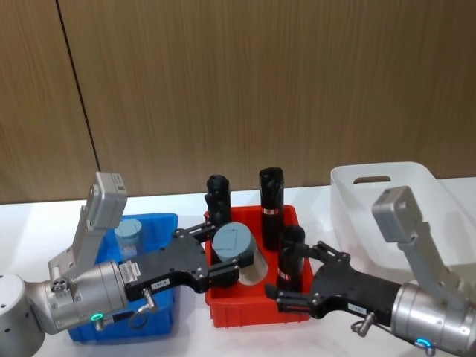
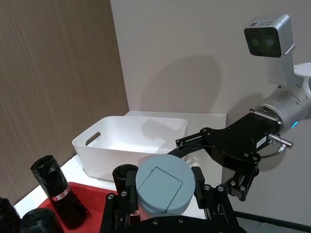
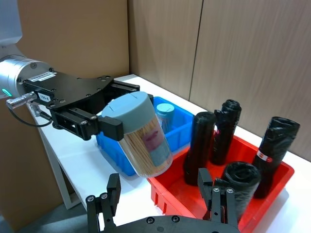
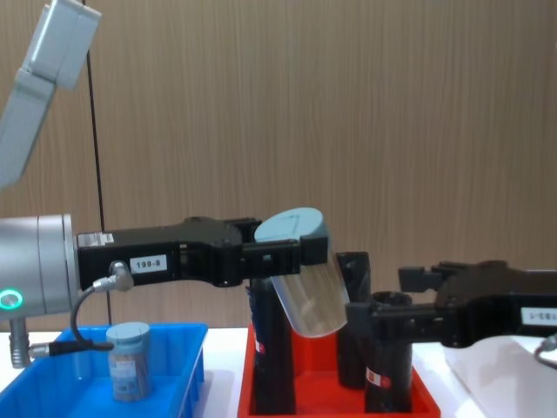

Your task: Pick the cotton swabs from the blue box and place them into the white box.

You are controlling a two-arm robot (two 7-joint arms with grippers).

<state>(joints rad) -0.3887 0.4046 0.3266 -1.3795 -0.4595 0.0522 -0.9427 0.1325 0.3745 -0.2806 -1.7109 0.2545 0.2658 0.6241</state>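
Note:
My left gripper (image 1: 225, 258) is shut on a jar of cotton swabs (image 1: 239, 251) with a pale blue-grey lid. It holds the jar tilted in the air above the left part of the red tray (image 1: 253, 311); the chest view shows the same jar (image 4: 305, 283) well above the table. A second jar of cotton swabs (image 1: 128, 236) stands in the blue box (image 1: 162, 223) at the left. My right gripper (image 1: 300, 273) hangs open just right of the held jar, over the tray's right side. The white box (image 1: 420, 184) stands at the far right.
Several tall black rolls (image 1: 271, 195) with red-white labels stand in the red tray between the two boxes, one close under my right gripper's fingers (image 4: 376, 315). A wooden wall closes off the back of the white table (image 1: 37, 223).

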